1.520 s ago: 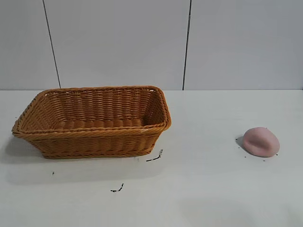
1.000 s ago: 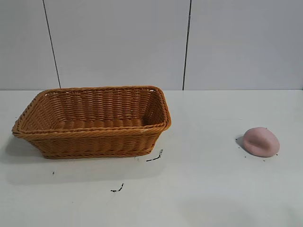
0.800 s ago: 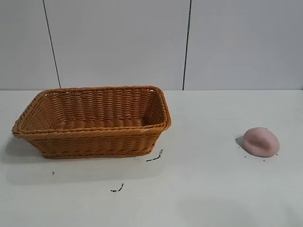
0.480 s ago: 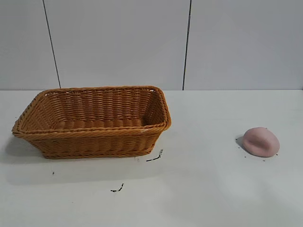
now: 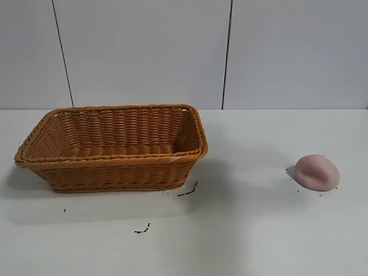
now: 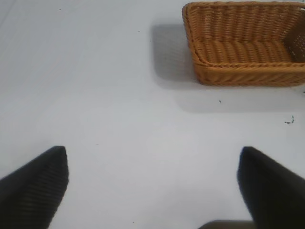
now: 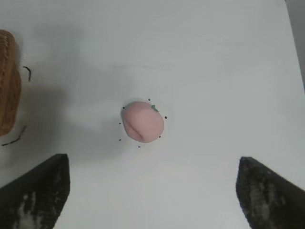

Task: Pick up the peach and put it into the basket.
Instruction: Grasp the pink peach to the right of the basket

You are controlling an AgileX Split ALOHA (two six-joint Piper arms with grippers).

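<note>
The pale-pink peach (image 5: 317, 172) lies on the white table at the right, well apart from the orange-brown wicker basket (image 5: 115, 167) at the left. In the right wrist view the peach (image 7: 142, 121) sits on bare table ahead of my right gripper (image 7: 153, 164), which hangs above it, open and holding nothing. My left gripper (image 6: 153, 155) is open too, over bare table, with the basket (image 6: 248, 76) some way off. Neither arm shows in the exterior view. The inside of the basket holds nothing.
Small dark scraps (image 5: 188, 191) lie on the table near the basket's front corner, and tiny dark specks ring the peach. A white panelled wall (image 5: 230, 52) closes off the back. The table's right edge (image 7: 295, 47) shows in the right wrist view.
Peach and basket lie where they were. A faint shadow on the table between them has grown and shifted.
</note>
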